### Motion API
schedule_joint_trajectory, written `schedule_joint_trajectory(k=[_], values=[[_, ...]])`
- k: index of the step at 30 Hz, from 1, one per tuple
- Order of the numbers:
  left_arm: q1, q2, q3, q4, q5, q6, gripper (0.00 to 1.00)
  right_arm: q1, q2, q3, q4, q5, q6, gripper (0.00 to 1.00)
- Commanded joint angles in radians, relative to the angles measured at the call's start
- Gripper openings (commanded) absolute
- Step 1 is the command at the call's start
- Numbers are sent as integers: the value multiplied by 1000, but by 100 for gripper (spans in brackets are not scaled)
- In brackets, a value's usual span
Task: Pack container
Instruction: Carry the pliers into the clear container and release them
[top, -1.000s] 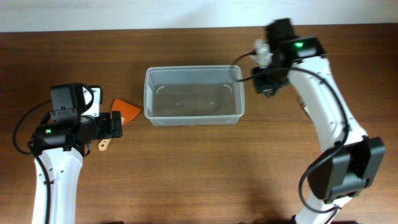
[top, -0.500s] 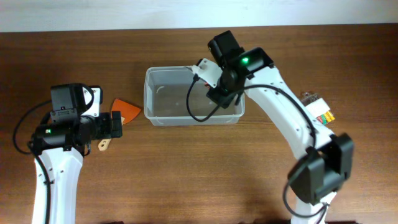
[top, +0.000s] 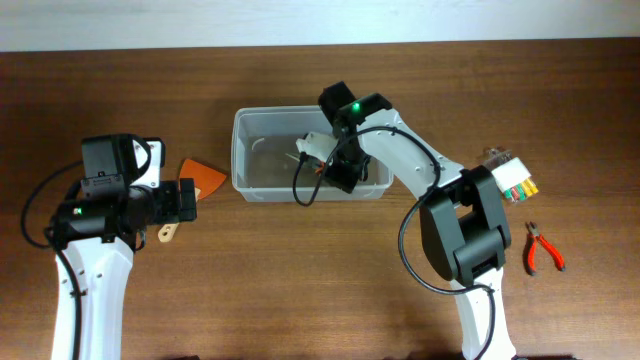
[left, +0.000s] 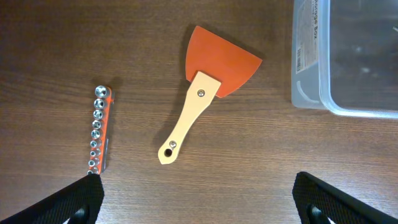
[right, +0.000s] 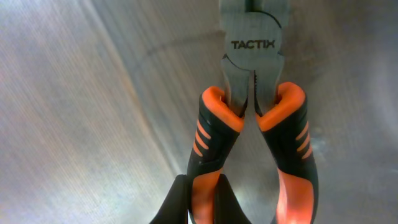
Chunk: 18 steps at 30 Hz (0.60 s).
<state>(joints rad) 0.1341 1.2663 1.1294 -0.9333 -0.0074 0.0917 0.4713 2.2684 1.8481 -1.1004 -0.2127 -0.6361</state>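
Overhead view: we find the container (top: 262, 152) upright on the table (top: 300, 290), at centre and towards the far edge. The right arm reaches over its near-right wall, and the right gripper (top: 335, 172) sits inside the tub.

Right wrist view: we see the right gripper (right: 202, 196) clamped on the left handle of the pliers (right: 252, 43), with a dark finger (right: 177, 202) on either side of the orange-and-black grip. The head bears the mark TACTIX and points away from the camera. Pale plastic fills the background. We cannot tell whether the pliers touch the floor of the tub.

Left wrist view: the left gripper (left: 199, 196) has its jaws spread wide and holds nothing, with its fingers (left: 81, 199) at the lower corners of the frame. It hangs above the table, left of the container (left: 308, 68). Below it lies a scraper (left: 208, 81) with an orange blade and a pale handle. Its blade is near the container's corner, but apart from it. A socket rail (left: 99, 127) lies flat left of the scraper, apart from it.

Overhead, to the right of the container, we note a clear packet (top: 510, 175) of coloured bits. Nearer the front edge lie red pliers (top: 543, 247), well apart from the tub.
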Motion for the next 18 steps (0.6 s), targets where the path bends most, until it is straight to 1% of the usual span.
schedule_joint_trajectory(k=[1,2,3,4,7,11,14,18], values=[[5,-4,4,2,11,-10,99,-1,-5,3,12,-25,-18,16],[5,-4,4,2,11,-10,99,-1,-7,3,13,-19,-7,40],[5,-4,4,2,11,-10,99,-1,-11,3,13,-14,1,58],[5,-4,4,2,11,-10,99,-1,-15,3,12,-10,6,65],[5,-4,4,2,11,-10,99,-3,-43,16,8,18,36,66],[5,-4,4,2,11,-9,99,-12,-111,108,-35,86,103,67],[5,-4,4,5,11,-9,99,-35,-185,212,-78,164,179,67],[5,-4,4,10,11,-9,99,-104,-295,346,-154,280,332,68]])
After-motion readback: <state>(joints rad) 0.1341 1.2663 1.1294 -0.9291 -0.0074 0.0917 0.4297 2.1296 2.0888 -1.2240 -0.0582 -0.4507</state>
